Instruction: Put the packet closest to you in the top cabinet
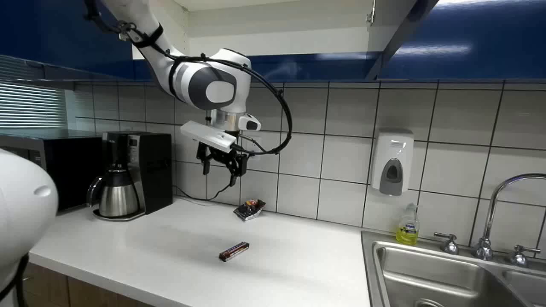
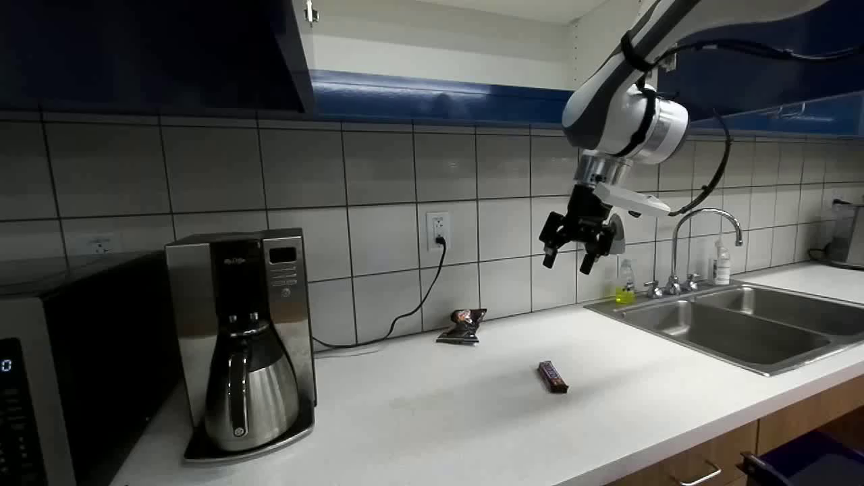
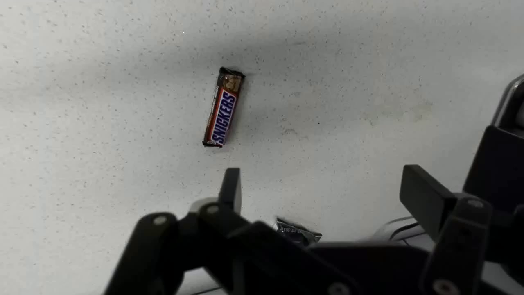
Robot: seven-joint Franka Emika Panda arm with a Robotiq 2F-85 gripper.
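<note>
The packet is a small, flat dark Snickers bar. It lies on the white counter in both exterior views (image 1: 234,251) (image 2: 553,376) and in the wrist view (image 3: 224,108), left of and above the fingertips there. My gripper (image 1: 219,177) is open and empty, high above the counter. It also shows in an exterior view (image 2: 567,264) and in the wrist view (image 3: 321,184), its fingers wide apart. The top cabinet (image 1: 277,40) stands open above the tiles, with a white interior and dark-blue doors. It also shows in an exterior view (image 2: 439,50), its upper part cut off.
A bunched-up dark packet (image 1: 249,209) lies by the tiled wall. A coffee maker with a steel pot (image 2: 253,398) and a black microwave (image 2: 101,364) stand at one end. A sink (image 1: 431,273), tap (image 1: 490,213), yellow soap bottle (image 1: 408,226) and wall dispenser (image 1: 392,162) are at the other.
</note>
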